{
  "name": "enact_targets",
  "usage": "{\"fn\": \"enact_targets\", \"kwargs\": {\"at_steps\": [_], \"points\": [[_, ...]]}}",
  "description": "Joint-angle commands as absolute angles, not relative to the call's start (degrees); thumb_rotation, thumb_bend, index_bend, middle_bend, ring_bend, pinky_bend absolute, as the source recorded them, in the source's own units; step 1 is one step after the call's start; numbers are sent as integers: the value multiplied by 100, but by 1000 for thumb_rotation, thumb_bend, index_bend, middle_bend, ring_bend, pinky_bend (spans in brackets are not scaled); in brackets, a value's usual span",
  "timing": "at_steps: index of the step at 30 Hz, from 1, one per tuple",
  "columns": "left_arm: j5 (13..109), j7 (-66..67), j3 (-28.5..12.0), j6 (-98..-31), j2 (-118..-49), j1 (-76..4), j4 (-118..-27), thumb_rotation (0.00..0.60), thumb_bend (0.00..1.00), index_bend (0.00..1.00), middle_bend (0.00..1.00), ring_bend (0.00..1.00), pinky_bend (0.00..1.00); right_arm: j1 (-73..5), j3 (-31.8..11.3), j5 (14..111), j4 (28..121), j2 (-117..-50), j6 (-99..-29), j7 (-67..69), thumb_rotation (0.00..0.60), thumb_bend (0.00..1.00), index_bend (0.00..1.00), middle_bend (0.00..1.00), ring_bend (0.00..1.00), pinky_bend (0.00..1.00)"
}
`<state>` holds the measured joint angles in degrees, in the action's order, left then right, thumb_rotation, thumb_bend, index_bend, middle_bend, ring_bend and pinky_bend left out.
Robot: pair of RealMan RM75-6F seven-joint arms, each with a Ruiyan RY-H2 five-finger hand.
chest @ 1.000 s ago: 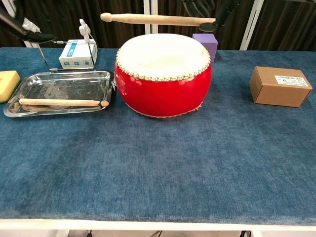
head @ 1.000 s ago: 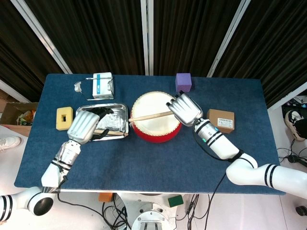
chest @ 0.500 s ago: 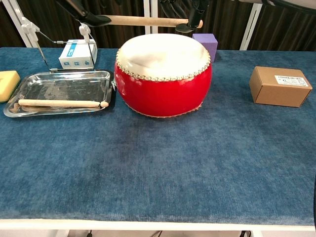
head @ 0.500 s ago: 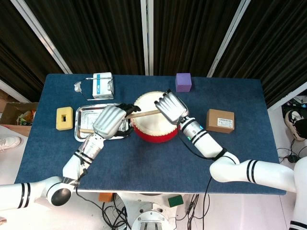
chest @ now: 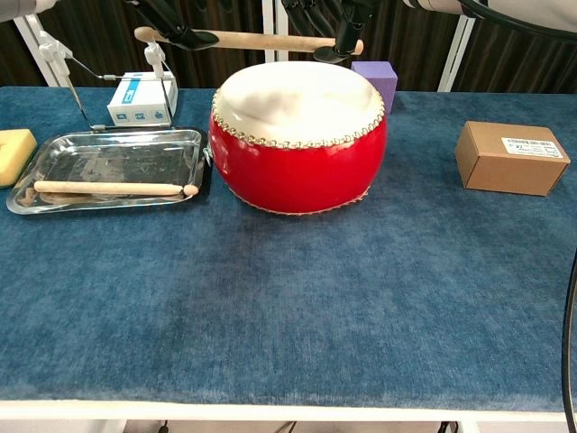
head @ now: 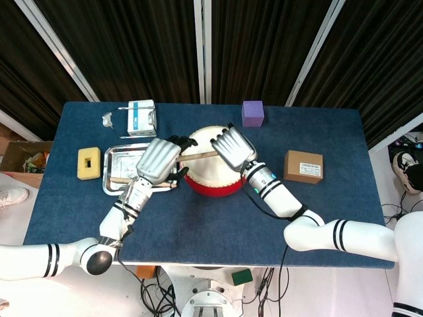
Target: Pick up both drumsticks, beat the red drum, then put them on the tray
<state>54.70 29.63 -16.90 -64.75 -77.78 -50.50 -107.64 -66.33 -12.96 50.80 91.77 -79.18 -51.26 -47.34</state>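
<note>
My right hand (head: pixel 232 148) grips one pale wooden drumstick (chest: pixel 257 40) above the round red drum (chest: pixel 297 153), my left hand open near its end; the other stick (chest: pixel 113 188) lies in the shiny metal tray (chest: pixel 180 137). A mistimed release could drop it onto the drumhead

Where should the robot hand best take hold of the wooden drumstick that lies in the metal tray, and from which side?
Grip the wooden drumstick near the middle of its bare shaft, coming straight down from above. It lies flat along the front edge of the shiny metal tray, so the raised rim probably blocks a sideways approach. Fingers should close across the shaft, front to back.
</note>
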Motion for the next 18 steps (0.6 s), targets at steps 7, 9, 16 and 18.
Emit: {"fn": "enact_targets", "kwargs": {"at_steps": [7,9,16,18], "points": [[5230,3140,-1709,-6473,-7857,-5193,-10665,600,278,322,353,320,613,-6745,-1260,5075,9142,-8026,-5161,-4672,600,903,894,758,483,409],[5160,3186,-1716,-6442,-7886,-5243,-10638,600,278,335,366,320,611,-6771,-1259,5073,9132,-8046,-5162,-4660,600,903,894,758,482,407],[4939,3267,-1730,-6303,-7977,-5419,-10560,600,279,364,405,320,602,-6811,-1234,5053,9063,-8141,-5200,-4572,600,902,893,758,482,407],[4904,3284,-1721,-6295,-8004,-5453,-10532,600,280,381,419,321,601,-6812,-1222,5061,9034,-8160,-5202,-4527,600,902,893,758,481,407]]}}
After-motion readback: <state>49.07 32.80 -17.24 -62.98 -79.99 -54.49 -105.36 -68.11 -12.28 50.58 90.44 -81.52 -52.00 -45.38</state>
